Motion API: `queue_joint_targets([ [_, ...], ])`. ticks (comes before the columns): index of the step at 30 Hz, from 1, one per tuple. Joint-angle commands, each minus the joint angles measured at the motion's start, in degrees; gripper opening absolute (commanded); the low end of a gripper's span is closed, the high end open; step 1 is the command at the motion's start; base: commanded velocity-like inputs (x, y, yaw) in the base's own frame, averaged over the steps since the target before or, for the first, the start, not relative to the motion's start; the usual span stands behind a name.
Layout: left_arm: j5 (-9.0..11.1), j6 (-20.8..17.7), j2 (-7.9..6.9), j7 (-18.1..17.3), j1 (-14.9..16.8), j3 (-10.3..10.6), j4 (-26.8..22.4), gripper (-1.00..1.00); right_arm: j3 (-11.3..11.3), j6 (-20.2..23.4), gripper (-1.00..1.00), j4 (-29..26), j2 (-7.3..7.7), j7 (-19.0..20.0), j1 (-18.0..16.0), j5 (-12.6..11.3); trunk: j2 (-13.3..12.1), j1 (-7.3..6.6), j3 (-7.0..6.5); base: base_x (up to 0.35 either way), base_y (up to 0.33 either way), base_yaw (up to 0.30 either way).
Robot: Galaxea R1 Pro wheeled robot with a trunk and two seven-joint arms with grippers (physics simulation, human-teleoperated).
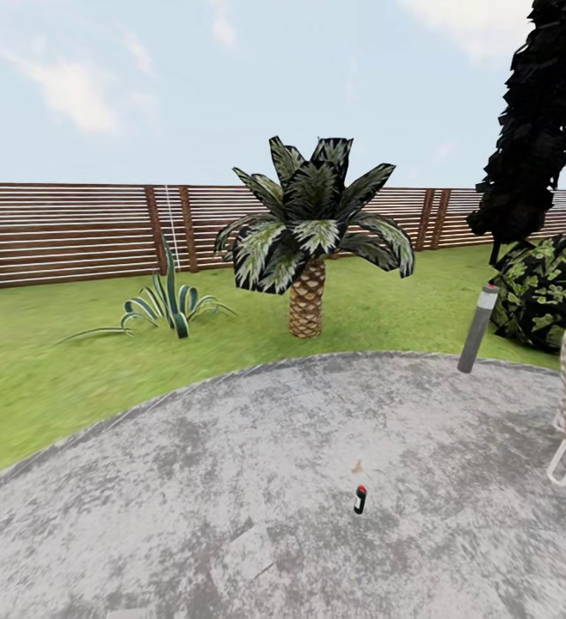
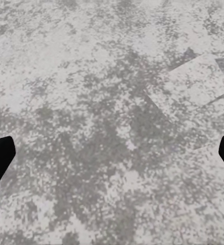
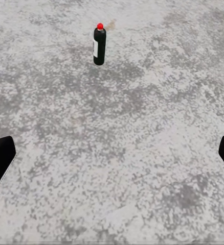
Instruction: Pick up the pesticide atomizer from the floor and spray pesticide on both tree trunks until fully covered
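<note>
Black spray bottle [image 3: 99, 46] with red cap, white label too small to read, upright on grey paving [image 1: 231, 481]; both grippers' jaws wide apart, empty.

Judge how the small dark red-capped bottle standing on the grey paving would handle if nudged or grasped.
The bottle stands upright, tall and narrow, so it probably tips easily. Its round body would likely roll once down. It looks rigid, perhaps slick.

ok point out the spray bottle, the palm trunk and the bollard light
spray bottle [image 3: 99, 47]: right wrist view, on its dark body below the red cap
palm trunk [image 1: 307, 303]: head view, on the scaly middle of the trunk
bollard light [image 1: 478, 330]: head view, on the grey post
</note>
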State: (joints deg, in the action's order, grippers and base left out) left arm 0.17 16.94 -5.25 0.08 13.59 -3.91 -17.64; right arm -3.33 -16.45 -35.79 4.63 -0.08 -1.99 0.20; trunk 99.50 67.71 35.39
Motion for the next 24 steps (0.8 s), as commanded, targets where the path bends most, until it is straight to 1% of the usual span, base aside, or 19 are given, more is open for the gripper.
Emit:
queue_joint_targets([
  [1, 0.0, 0.2, 0.01, 0.0, 0.0, -0.1, 0.1, 1.0, -0.1, -0.2, 1.0, 0.3, 0.02, 0.0, 0.0, 0.0, 0.0, 0.02, 0.06, 0.27, 0.228, 0.0],
  [24, 0.0, 0.1, -0.03, 0.0, 0.0, -0.2, 0.1, 1.0, -0.1, -0.3, 1.0, 0.4, -0.08, -0.1, 0.0, -0.1, 0.0, 0.02, 0.06, 0.253, 0.247, 0.0],
])
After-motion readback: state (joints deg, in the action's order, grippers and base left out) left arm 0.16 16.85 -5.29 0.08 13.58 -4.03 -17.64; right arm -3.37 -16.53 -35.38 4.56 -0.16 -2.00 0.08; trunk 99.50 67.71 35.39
